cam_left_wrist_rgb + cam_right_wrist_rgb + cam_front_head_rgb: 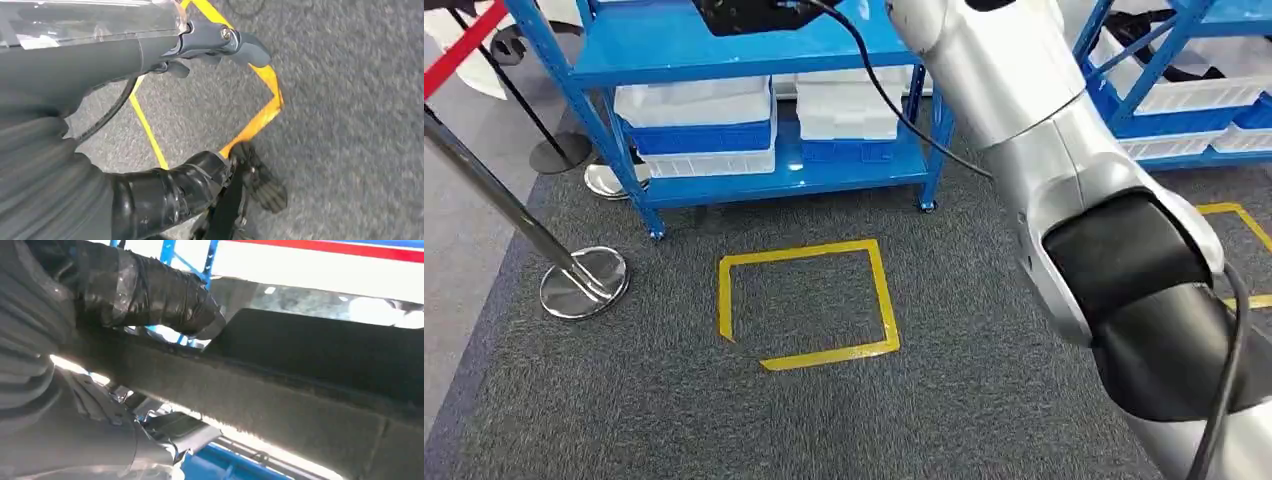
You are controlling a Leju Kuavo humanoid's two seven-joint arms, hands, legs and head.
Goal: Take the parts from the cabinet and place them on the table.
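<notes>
My right hand (125,290) grips a dark felt-edged part (280,390) w/ thumb on top: prob. stiff, light; left hand (200,45) can't tell.

The right arm (1064,200) is seen in the head view as a silver limb stretched up and forward, with a black cable lying along it. In the right wrist view the right hand (145,290) is closed on a dark flat object, with the thumb pressed on its upper face. In the left wrist view the left hand (200,45) is held low, with fingers (250,47) partly curled; whether anything is held cannot be told.
</notes>
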